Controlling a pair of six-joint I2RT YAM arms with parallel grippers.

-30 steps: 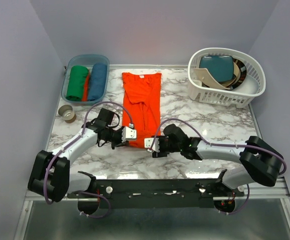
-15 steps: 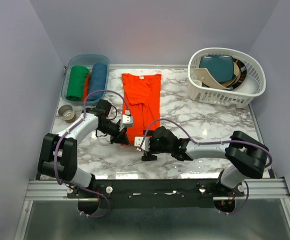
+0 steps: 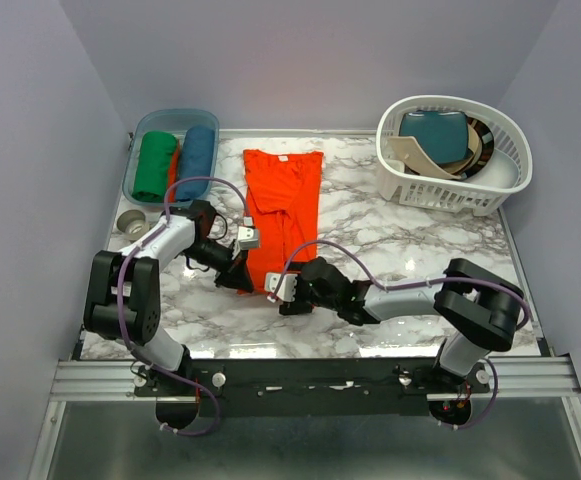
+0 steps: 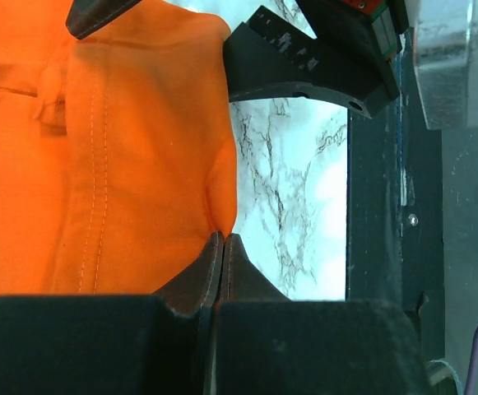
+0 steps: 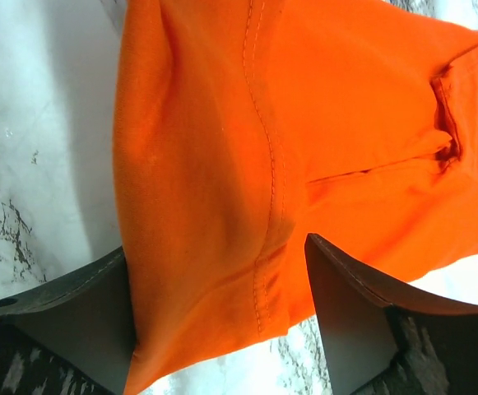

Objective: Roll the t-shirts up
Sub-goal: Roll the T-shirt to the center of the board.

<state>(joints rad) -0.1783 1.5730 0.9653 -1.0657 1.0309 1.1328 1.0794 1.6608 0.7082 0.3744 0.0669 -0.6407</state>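
The orange-red t-shirt [image 3: 284,205], folded into a long strip, lies at the table's middle with its white neck label at the far end. My left gripper [image 3: 242,277] is at the shirt's near left corner; in the left wrist view [image 4: 223,239] its jaws are shut and pinch the hem edge of the orange cloth [image 4: 123,148]. My right gripper [image 3: 281,291] is at the near hem, open; in the right wrist view [image 5: 218,329] its fingers [image 5: 74,313] straddle the hem corner [image 5: 222,206]. Rolled green [image 3: 154,165] and blue [image 3: 197,160] shirts lie in a clear bin.
The clear bin [image 3: 141,133] stands at the far left. A white basket [image 3: 500,180] with items stands at the far right. A tape roll [image 3: 130,222] lies at the left edge. The right gripper's fingers [image 4: 304,70] show close ahead in the left wrist view.
My right gripper has slid left along the near hem to the shirt's near end. My left gripper has risen slightly and turned onto the shirt's near left corner.
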